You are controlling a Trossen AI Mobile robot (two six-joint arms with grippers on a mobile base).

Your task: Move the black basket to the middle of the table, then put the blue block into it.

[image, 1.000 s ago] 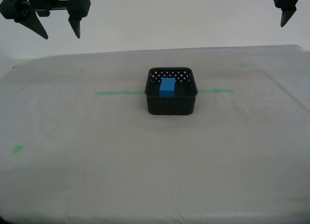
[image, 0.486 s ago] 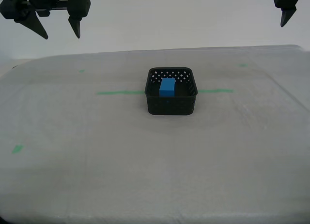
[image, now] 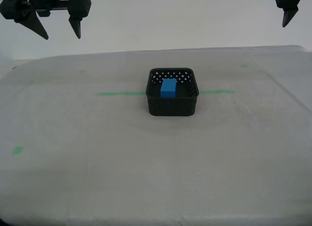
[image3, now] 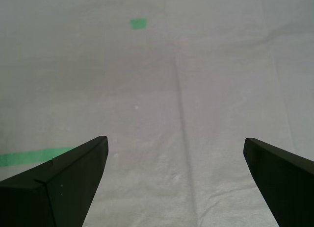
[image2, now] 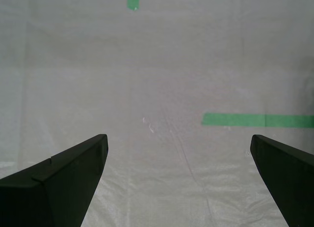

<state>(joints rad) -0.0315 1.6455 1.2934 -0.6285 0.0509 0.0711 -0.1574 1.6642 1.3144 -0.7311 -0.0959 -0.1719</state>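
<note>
The black basket [image: 172, 105] sits at the middle of the table [image: 97, 177] on the long green tape line [image: 120, 93]. The blue block [image: 168, 87] stands inside it. Both wrist views show only bare table cover. My first gripper [image3: 175, 138] is open, with nothing between its fingers. My second gripper [image2: 178, 136] is open too and holds nothing. In the exterior view, one arm's gripper [image: 62, 37] hangs high at the exterior view's left, well away from the basket. One finger [image: 286, 16] of the other arm shows at that view's top right.
Small green tape marks lie on the cover: one [image: 18, 150] near the exterior view's left edge, one [image: 245, 66] at the far right. A piece of the tape line [image2: 257, 120] shows in the second wrist view, and another piece [image3: 34, 157] in the first wrist view.
</note>
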